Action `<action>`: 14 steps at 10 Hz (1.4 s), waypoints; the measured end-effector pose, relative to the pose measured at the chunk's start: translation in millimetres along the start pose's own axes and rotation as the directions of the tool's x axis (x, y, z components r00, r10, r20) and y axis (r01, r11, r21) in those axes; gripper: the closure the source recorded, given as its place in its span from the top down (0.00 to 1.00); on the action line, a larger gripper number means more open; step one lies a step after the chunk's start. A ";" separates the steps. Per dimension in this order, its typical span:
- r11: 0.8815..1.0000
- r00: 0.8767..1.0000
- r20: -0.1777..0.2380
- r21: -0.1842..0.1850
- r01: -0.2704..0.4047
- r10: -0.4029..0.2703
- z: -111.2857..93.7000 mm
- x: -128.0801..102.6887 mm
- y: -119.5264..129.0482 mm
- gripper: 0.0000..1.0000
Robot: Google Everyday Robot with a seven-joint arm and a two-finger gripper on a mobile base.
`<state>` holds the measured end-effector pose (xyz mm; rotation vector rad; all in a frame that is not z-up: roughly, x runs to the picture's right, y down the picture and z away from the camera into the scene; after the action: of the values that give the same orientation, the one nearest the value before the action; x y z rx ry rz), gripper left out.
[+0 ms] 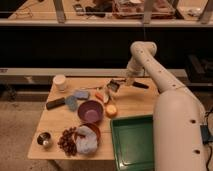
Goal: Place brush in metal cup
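The metal cup (44,140) stood at the 7 o'clock corner of the surface (135,106) with its mouth up, so it could take something dropped in from above. At its 3 o'clock lay a cluster of dark red pieces (67,140) and a crumpled pale cloth (87,140), close enough to crowd an approach from that side. Farther back, toward 10 o'clock, a black bar (55,103) and a white cup (60,81) sat clear of the likely path. The purple bowl (91,111) lay near the middle, between the cup and the arm's working spot.

The brush (115,86) was at about 1 o'clock over the surface, well apart from the metal cup. Its long axis ran nearly level from 9 to 3 o'clock. The squarish head with pale bristles pointed to 9 and the slim black handle trailed out to 3.

The claw (127,81) rose with its fingers pressed together, pinching the brush just behind the head. That hold probably left the handle free as the end to lower into the cup. Whether the brush was raised off the surface, and how far, was hard to tell for certain.

At 5 o'clock the green tray (125,150) played no part.
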<state>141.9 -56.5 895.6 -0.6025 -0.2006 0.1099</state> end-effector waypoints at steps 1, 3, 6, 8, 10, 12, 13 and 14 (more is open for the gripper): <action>1.000 1.000 0.005 -0.011 0.015 -0.015 -2.0 -5.7 5.1 0.00; 0.998 0.999 0.020 -0.044 0.046 -0.045 6.9 -13.3 24.8 0.00; 0.990 0.992 0.072 -0.090 0.108 -0.101 34.1 -25.4 67.5 0.00; 0.986 0.987 0.087 -0.086 0.140 -0.132 31.2 -33.4 75.2 0.00; 0.984 0.984 0.084 -0.065 0.164 -0.159 9.5 -45.5 68.9 0.00; 0.984 0.983 0.059 -0.037 0.174 -0.171 -12.1 -51.2 59.4 0.00; 0.984 0.984 0.047 -0.028 0.176 -0.174 -16.0 -54.7 54.8 0.00; 0.984 0.984 0.039 -0.019 0.175 -0.174 -20.5 -56.7 50.8 0.00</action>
<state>88.9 -35.3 841.3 -0.6029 -0.2902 -0.0511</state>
